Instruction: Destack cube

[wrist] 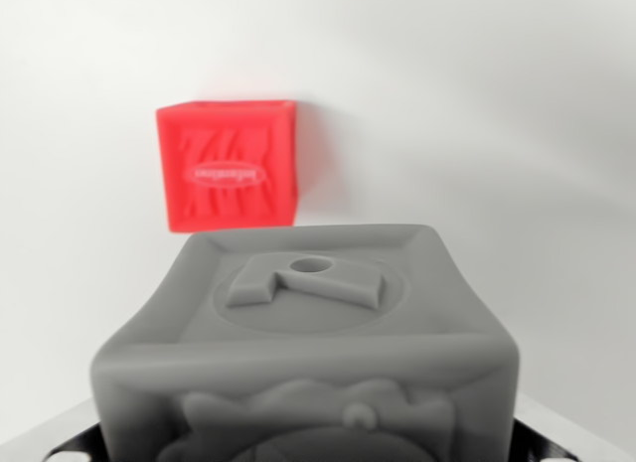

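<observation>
A grey cube point(308, 333) with raised relief fills the lower half of the wrist view, very close to the camera. It sits between my gripper's point(308, 444) fingers; only slivers of those fingers point(50, 437) show at the two bottom corners, pressed against the cube's sides. A red cube point(229, 166) with an embossed oval on its face rests alone on the white surface beyond, up and toward the wrist view's left of the grey cube. The two cubes are apart. The grey cube hides whatever is under it.
A plain white surface point(497, 134) surrounds the red cube, with a soft shadow to its right. No other objects show.
</observation>
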Controlling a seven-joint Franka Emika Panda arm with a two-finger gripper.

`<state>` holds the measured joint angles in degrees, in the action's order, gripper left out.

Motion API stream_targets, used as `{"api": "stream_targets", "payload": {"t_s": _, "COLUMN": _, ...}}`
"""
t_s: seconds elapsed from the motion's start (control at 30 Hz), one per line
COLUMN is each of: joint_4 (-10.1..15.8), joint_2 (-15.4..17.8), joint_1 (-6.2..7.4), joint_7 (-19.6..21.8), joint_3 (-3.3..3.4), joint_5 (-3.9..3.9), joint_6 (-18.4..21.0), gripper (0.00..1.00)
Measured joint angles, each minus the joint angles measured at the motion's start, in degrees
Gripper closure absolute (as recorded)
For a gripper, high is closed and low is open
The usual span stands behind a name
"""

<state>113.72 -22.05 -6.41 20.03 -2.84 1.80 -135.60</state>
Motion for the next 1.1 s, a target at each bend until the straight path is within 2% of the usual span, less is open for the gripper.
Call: {"api": "stream_targets", "payload": {"t_s": 1.1, "joint_4": -1.8, "joint_2": -1.8, "joint_1": -5.38, "joint_7": -3.9, "joint_3": 0.69, "joint_5": -0.25, "joint_6": 0.0, "gripper": 1.00}}
